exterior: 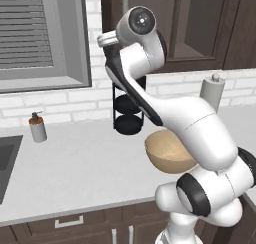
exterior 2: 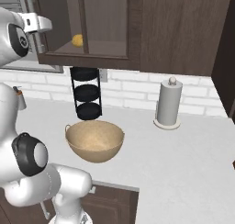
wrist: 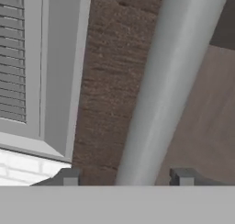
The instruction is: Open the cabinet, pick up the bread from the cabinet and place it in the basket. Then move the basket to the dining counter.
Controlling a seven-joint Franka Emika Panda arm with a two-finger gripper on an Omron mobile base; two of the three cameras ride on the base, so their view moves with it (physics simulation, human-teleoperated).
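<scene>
I had the gripper (wrist: 124, 177) up at the cabinet (exterior 2: 179, 30), its two fingertips standing either side of the door handle (wrist: 170, 81) with the bar running up between them. The jaws stood partly open and I could not tell whether either pad touched the bar; nothing was firmly held as far as I could judge.

The handle was a long silver bar. Its long axis ran nearly along the hand view's height, leaning slightly toward the top right, which I took as vertical on the door. I judged it rigid and smooth, so liable to slip under a loose grip; a hold square across the bar, near its lower end, looked soundest. The door itself I expected to swing stiffly on its hinges rather than flex.

The door was shut. Through its glass the bread (exterior 2: 77, 40) sat on the shelf inside, a small yellow lump toward the left side. I judged it light and soft, best taken gently across its width.

The basket (exterior 2: 95, 140) stood upright on the counter (exterior 2: 183, 163) below, mouth up, in front of the black rack (exterior 2: 86, 92) and well apart from the paper towel roll (exterior 2: 168, 103).
</scene>
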